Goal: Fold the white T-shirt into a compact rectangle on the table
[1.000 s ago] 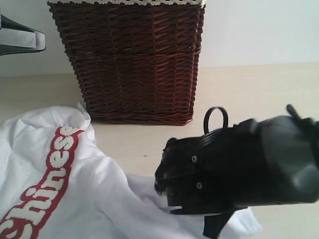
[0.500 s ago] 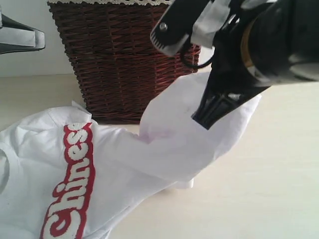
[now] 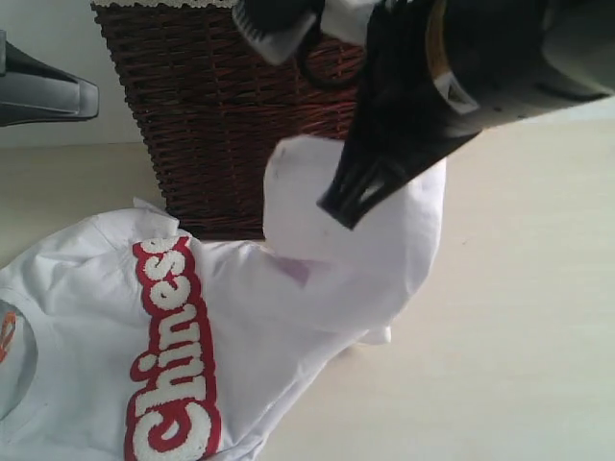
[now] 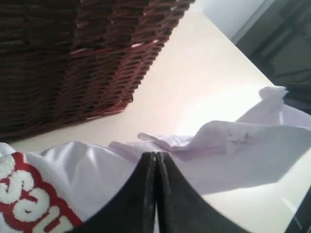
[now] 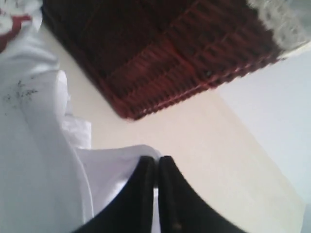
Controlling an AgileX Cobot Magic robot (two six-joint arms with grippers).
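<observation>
The white T-shirt (image 3: 231, 317) lies on the table (image 3: 519, 317) with its red-edged letters (image 3: 173, 355) facing up and a bit of the orange neck tag (image 3: 5, 331) at the left edge. My right gripper (image 3: 341, 206) is shut on one edge of the shirt and holds it up in front of the basket, so the fabric hangs below the fingertips. In the right wrist view the right gripper (image 5: 156, 159) pinches white cloth (image 5: 34, 145). My left gripper (image 4: 155, 154) is shut, with nothing seen between its jaws, above the shirt (image 4: 243, 155).
A dark brown wicker basket (image 3: 240, 125) with a lace rim stands at the back, just behind the lifted fabric; it also shows as the basket (image 4: 73, 58) and the basket (image 5: 160, 53). A grey part of the left arm (image 3: 43, 91) juts in at the upper left. Bare table lies to the right.
My right gripper rose from the table with the shirt's edge and then carried it left toward the basket. The shirt body shifted right, showing more of the letters.
</observation>
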